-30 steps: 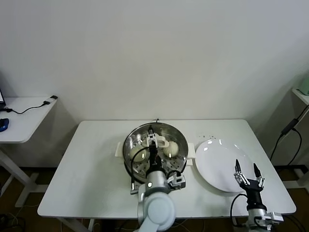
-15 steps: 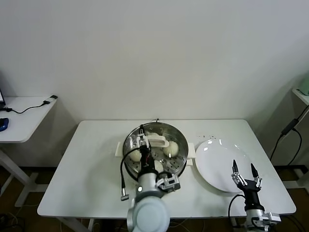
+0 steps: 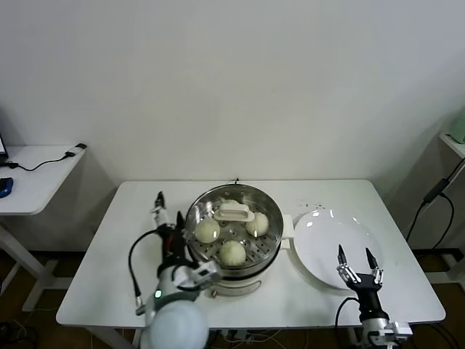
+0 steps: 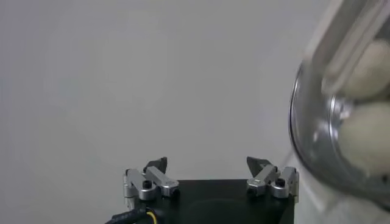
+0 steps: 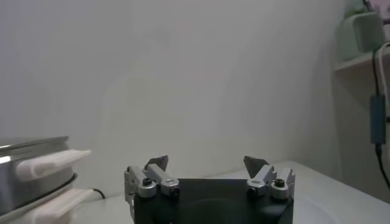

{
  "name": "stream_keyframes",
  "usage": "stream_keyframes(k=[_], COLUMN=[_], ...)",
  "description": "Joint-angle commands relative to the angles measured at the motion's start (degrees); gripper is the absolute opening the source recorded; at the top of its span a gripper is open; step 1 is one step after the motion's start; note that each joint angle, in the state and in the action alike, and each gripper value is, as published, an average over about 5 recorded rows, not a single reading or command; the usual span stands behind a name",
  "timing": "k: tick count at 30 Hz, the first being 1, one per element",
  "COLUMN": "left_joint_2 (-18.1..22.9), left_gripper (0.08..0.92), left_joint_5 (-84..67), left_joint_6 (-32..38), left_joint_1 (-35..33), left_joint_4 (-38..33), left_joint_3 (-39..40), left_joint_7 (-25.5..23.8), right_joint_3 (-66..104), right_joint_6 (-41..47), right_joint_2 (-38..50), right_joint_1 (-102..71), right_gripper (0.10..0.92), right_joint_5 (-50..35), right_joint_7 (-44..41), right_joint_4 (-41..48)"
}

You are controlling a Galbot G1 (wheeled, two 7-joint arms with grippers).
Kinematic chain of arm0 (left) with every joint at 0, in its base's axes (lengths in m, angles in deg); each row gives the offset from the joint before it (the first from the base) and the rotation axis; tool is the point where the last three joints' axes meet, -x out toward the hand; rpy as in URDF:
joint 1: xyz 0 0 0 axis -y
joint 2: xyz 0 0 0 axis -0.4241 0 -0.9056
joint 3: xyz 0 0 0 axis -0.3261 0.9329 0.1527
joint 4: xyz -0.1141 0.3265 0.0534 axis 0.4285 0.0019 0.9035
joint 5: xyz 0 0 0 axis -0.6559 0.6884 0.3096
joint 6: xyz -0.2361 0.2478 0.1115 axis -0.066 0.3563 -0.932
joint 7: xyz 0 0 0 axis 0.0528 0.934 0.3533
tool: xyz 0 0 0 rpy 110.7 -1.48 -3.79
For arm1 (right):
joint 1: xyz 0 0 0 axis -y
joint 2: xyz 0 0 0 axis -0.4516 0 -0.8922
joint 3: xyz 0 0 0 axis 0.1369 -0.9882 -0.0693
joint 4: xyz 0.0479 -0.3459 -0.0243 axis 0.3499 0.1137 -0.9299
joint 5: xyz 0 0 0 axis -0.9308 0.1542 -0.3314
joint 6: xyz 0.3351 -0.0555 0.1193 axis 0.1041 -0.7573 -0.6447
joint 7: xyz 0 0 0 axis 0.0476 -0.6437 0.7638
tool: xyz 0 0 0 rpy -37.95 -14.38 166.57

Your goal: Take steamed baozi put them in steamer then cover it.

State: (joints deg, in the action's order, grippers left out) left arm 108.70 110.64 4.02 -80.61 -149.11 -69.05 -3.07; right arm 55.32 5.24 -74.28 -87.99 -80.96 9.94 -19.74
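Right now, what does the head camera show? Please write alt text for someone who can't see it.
A lidded steel steamer holding steamed buns sits mid-table under its glass cover. The robot's open left hand hovers beside it; its open right hand is near a white plate.

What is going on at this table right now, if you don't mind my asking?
A two-armed robot has loaded steamed buns into a steamer and covered it. The large shiny stainless-steel steamer pot holds the round cream-white buns, and the clear glass lid with a white handle sits on it. The left end effector is open and empty beside the pot's left side. The right end effector, also open and empty, hovers at the near edge of the flat white plate, which holds nothing.
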Motion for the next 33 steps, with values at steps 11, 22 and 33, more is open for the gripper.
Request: stream_keyframes(k=[11, 22, 33], left_joint_2=[-6.9, -7.8, -6.4], left_gripper=[0.823, 0.823, 0.823], left_joint_5=[-91.7, -101.1, -89.5], left_joint_6=[49.2, 42.4, 39.6], left_joint_1=[-15.2, -21.9, -28.3], left_joint_4=[8.7, 10.6, 7.7], left_joint_3=[-38.8, -36.7, -33.0], left_joint_7=[-1.1, -6.4, -5.4], right_joint_3=[-3.3, -3.1, -3.7], right_joint_6=[3.3, 4.6, 12.2], right_joint_2=[2.9, 3.0, 4.4], right_joint_1=[-6.8, -9.4, -13.5], right_gripper=[0.823, 0.823, 0.823], right_joint_5=[3.6, 3.7, 10.1], right_joint_7=[2.4, 2.4, 3.5], right_joint_4=[-6.6, -9.0, -18.8])
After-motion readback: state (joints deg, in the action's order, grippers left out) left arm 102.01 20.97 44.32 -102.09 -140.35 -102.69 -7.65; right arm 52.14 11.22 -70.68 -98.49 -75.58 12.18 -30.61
